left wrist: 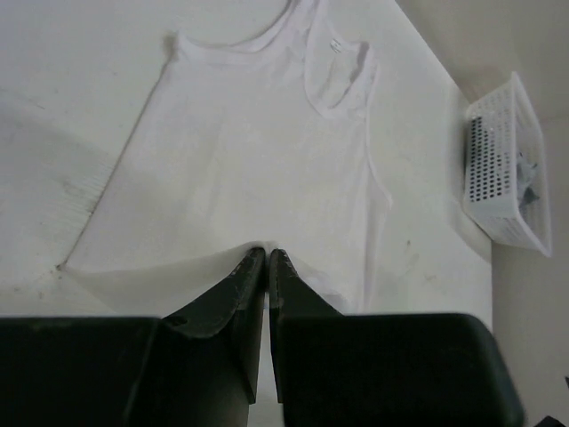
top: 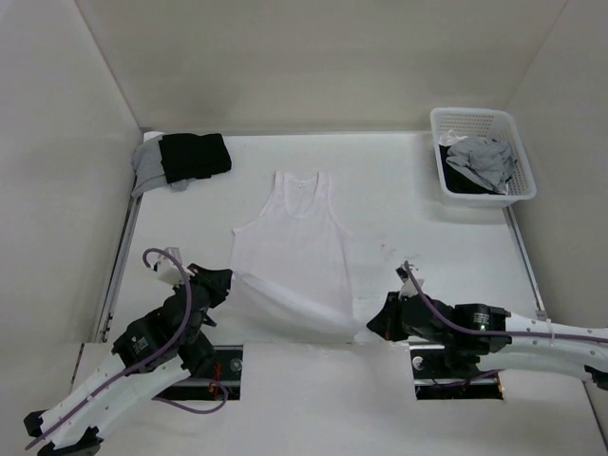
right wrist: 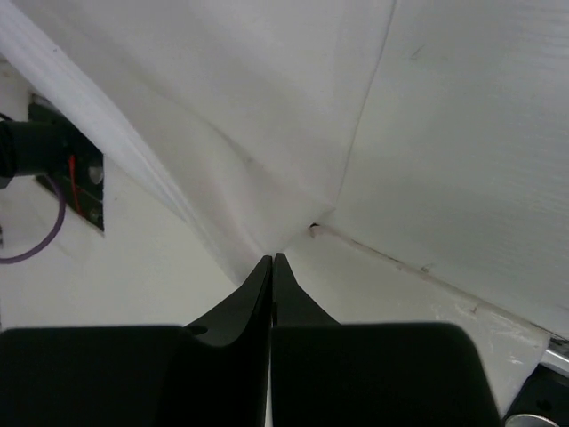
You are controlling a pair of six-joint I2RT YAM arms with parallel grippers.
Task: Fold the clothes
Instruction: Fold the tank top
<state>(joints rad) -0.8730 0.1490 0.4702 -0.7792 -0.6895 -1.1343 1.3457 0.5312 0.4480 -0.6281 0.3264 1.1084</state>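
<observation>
Nearest to us, our two arms come up from the near edge of the table (top: 408, 190). The left arm (top: 114, 366) slants up and rightward from the bottom left corner, with its wrist bent in toward the cloth. The right arm (top: 532, 332) lies low and reaches leftward, almost level, from the right side. The left gripper (left wrist: 267, 254) has its jaws pressed together on the near hem of the white garment (top: 294, 247), and the fabric rises in a small ridge to the fingertips. The right gripper (right wrist: 272, 260) is likewise clamped tight on the hem, at the garment's near right corner, with cloth fanning away from its tips. So we count two arms, two grippers and one white garment, pinched at both ends of its bottom edge. That garment is a sleeveless top lying in the middle of the table. Its body is spread flat, its two shoulder straps point to the far side, and its hem is drawn between the grippers. Farther off, in the far left corner, one black garment (top: 195, 155) lies touching one grey garment (top: 145, 166). In the far right corner, well apart from the top, one white basket (top: 475, 112) holds grey and dark fabric (top: 484, 163); we cannot tell how many pieces.
</observation>
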